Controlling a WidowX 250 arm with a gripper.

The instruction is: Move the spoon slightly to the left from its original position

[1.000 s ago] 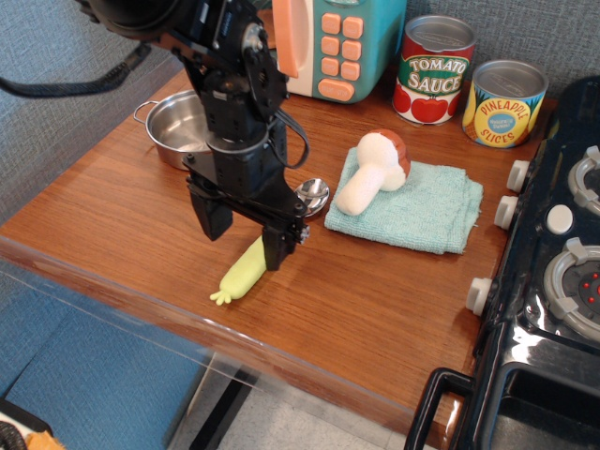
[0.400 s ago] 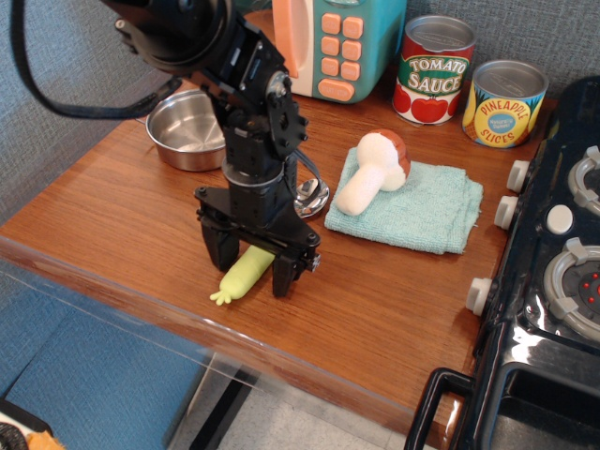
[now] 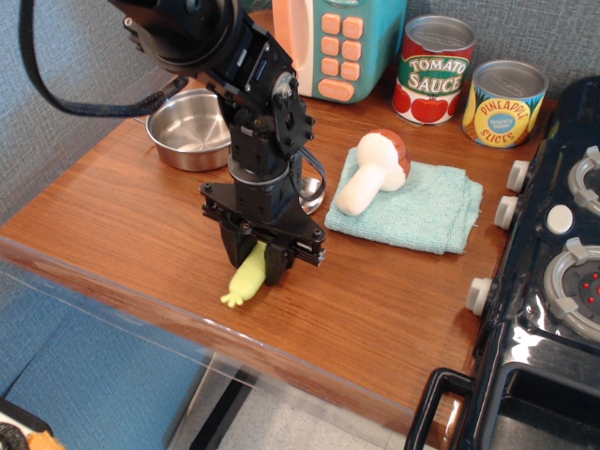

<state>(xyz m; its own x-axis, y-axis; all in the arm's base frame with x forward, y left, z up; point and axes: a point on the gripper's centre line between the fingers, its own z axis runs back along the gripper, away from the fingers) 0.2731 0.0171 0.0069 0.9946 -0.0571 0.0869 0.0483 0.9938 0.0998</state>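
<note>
Where the black arm comes down onto the wooden surface (image 3: 141,234), its fingers (image 3: 234,263) stand one on each side of the spoon (image 3: 249,277), pressed against the thick yellow-green handle so that they are clamped on it. Only the lower part of the handle shows, sticking out below the fingers and ending in a nubbed tip that points toward the front edge of the surface. The spoon's silver bowl is mostly hidden behind the arm; a shiny sliver shows just above and to the right of the fingers. Whether the handle rests on the wood or is raised off it cannot be told from this view.

Right of the fingers and a little farther back lies a folded teal cloth (image 3: 427,211), with a toy mushroom (image 3: 375,169) lying tilted on its left part, brown cap toward the back. Behind the fingers to the left sits a small steel pot (image 3: 187,141), partly covered by the arm. Farther back stand a toy microwave (image 3: 352,42), a tomato sauce can (image 3: 434,70) and a pineapple slices can (image 3: 504,103). Far right of the fingers is a black toy stove (image 3: 553,300) with white knobs.
</note>
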